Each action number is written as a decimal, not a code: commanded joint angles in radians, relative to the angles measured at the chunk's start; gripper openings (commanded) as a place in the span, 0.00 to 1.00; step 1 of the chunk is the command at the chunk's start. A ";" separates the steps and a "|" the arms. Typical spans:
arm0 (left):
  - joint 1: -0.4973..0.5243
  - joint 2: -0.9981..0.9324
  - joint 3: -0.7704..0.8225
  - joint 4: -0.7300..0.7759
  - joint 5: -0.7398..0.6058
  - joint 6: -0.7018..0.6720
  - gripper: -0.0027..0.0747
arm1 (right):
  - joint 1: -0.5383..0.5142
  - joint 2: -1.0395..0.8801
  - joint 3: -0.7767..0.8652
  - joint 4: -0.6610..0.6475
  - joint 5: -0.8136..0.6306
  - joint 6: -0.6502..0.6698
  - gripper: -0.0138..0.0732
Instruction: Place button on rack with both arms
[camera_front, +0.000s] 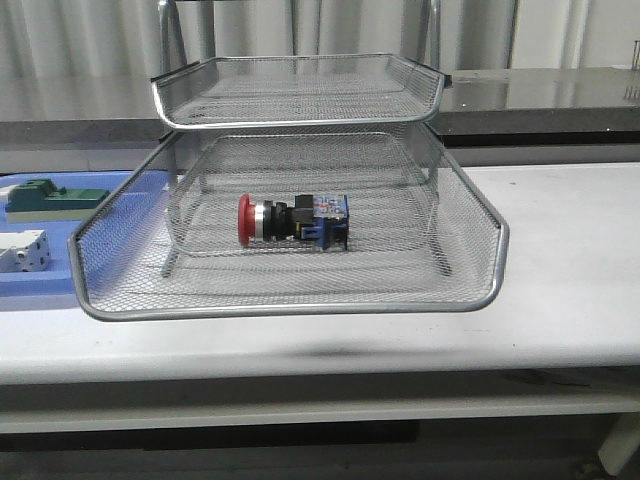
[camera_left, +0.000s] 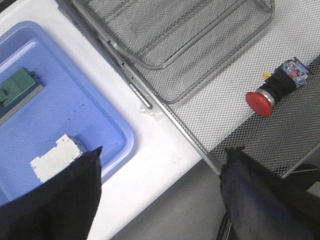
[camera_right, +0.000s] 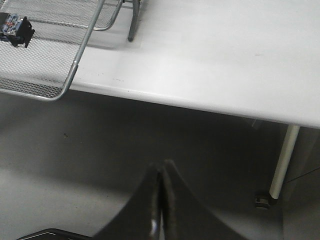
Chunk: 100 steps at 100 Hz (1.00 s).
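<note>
You have the button (camera_front: 292, 220) lying on its side on the mesh floor of the pulled-out tray of the rack (camera_front: 470, 290), near the middle of that tray, with its round red cap facing the robot's left and the blue rear block toward the right. Between cap and block you can see a silver collar and a black body; the left wrist view adds a small yellow spot on the body and printed markings on the blue end. It touches nothing but the mesh under it. The tier above it sits pushed back and holds nothing you can make out. Left of the rack, a blue tray (camera_front: 40, 290) carries a green-and-beige block (camera_front: 50, 198) and a white boxy part (camera_front: 22, 250), both well apart from the button. Your left gripper (camera_left: 160, 195) hangs over the table edge between blue tray and rack with its fingers spread wide, holding nothing. Your right gripper (camera_right: 161, 200) is off the table, over the floor, its fingers pressed together with nothing between them.
</note>
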 joint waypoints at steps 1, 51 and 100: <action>0.032 -0.100 0.048 -0.042 -0.118 -0.010 0.66 | -0.004 0.007 -0.033 -0.008 -0.056 -0.004 0.08; 0.108 -0.568 0.666 -0.082 -0.709 -0.058 0.66 | -0.004 0.007 -0.033 -0.008 -0.056 -0.004 0.08; 0.108 -0.905 1.191 -0.221 -1.218 -0.063 0.66 | -0.004 0.007 -0.033 -0.008 -0.056 -0.004 0.08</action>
